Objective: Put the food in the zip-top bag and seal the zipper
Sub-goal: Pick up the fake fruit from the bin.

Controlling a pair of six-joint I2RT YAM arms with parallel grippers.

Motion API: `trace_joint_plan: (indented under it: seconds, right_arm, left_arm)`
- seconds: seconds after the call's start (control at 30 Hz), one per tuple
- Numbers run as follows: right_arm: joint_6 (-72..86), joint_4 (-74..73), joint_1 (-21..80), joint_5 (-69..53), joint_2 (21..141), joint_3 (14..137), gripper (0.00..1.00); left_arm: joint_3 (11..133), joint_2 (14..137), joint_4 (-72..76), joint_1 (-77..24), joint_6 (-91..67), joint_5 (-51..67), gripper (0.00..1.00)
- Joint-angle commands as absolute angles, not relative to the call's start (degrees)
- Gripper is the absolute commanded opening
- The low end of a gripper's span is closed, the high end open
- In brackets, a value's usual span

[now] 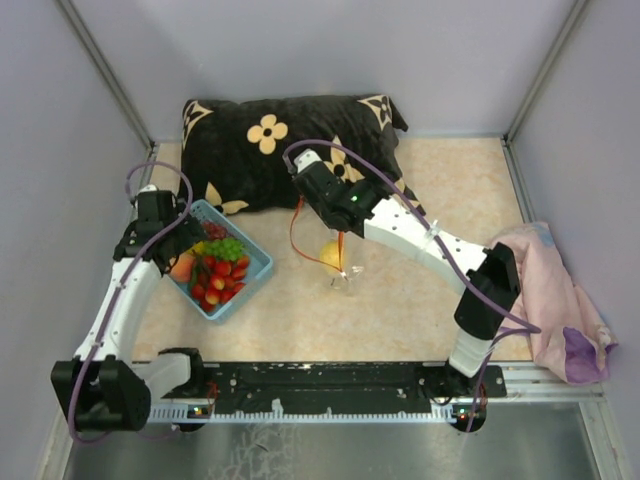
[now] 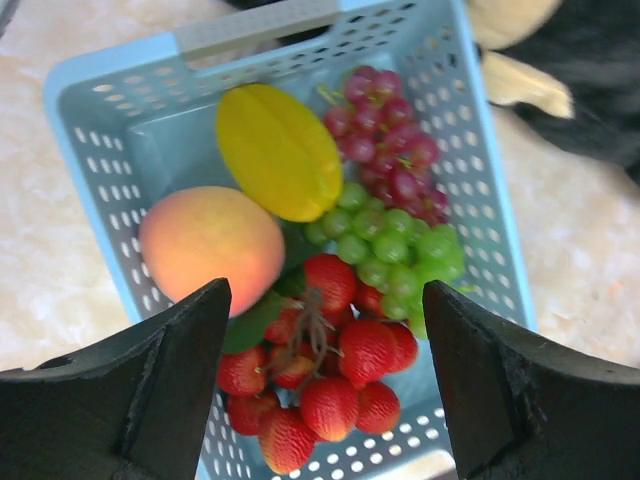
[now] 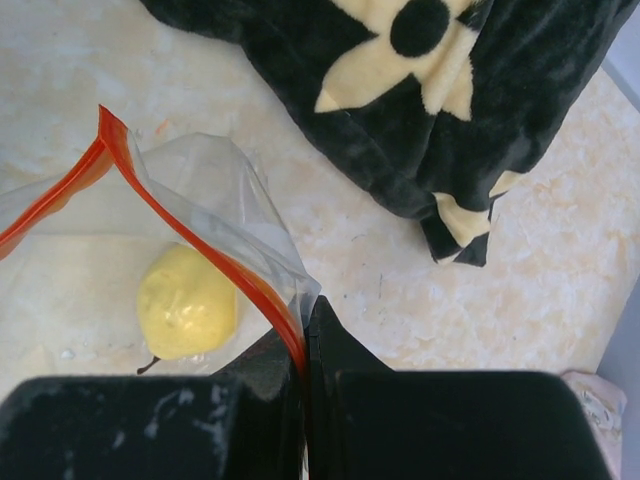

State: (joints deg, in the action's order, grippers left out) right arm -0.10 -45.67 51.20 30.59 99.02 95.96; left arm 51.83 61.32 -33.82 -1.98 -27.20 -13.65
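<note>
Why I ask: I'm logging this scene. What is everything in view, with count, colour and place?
light blue latticed plastic basket: one, light blue, on the table's left side
round orange peach: one, orange-pink, in the basket
ribbed yellow fruit: one, yellow, in the basket
dark red grapes: one bunch, red-purple, in the basket
green grapes: one bunch, green, in the basket
red strawberries: one cluster, red, in the basket
clear zip-top bag: one, clear with a red-orange strip, mid-table, open
yellow pear-like fruit: one, yellow, inside the bag
black flowered pillow: one, black and cream, far side
pink cloth: one, pink, right edge
beige table: one
left gripper: open, above the basket
right gripper: shut on the bag's strip
</note>
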Motion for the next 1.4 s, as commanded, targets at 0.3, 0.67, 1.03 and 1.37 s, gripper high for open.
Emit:
trace_joint_plan:
  seconds: [0.3,0.67,1.03,1.37]
  right_arm:
    - [-2.8,-41.2,51.2,29.2,92.9,92.8,0.0]
    - [-2.6,-39.7,51.2,25.5,91.0,90.4,0.0]
    - [-1.7,-39.0,51.2,22.0,91.0,89.9,0.0]
    - [-1.7,-38.3,51.2,21.5,90.0,88.0,0.0]
  left_arm:
    - [57.3,76.7,-37.6,5.1,-33.7,-15.1,0.83]
    - [63.0,81.5,-50.9,6.0,-48.6,-19.1,0.85]
    - [62.4,80.4,-54.0,6.0,-46.8,-19.7,0.86]
    - [60.3,89.5,-48.4,6.1,-43.2,-18.1,0.84]
